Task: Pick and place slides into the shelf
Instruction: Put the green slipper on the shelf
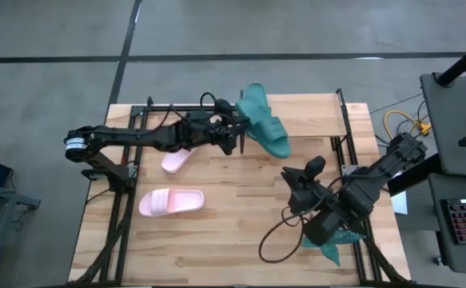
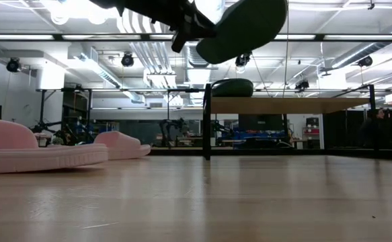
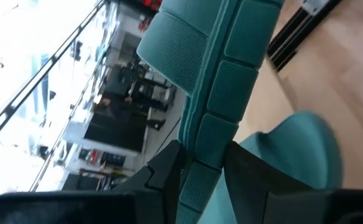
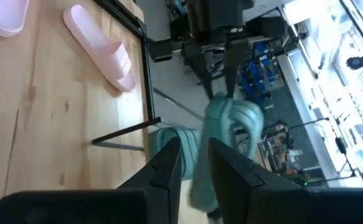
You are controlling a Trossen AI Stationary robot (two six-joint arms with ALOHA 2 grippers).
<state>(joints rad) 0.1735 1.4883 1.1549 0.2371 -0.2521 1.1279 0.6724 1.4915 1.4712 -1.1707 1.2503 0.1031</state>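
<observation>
— Slides on the bench: where do they lie?
— Left gripper (image 1: 234, 128) pinches a teal slide (image 1: 252, 108) by its edge, aloft over the shelf (image 1: 312, 112) at the table's far side. A second teal slide (image 1: 274, 136) rests on the shelf board. Two pink slides (image 1: 171, 202) (image 1: 175, 160) lie on the table (image 1: 217, 240), near the left arm.
— And the right gripper (image 1: 312, 170)?
— Raised over the table's right half, fingers nearly pressed together, nothing between them. A teal cloth lies under its arm.
</observation>
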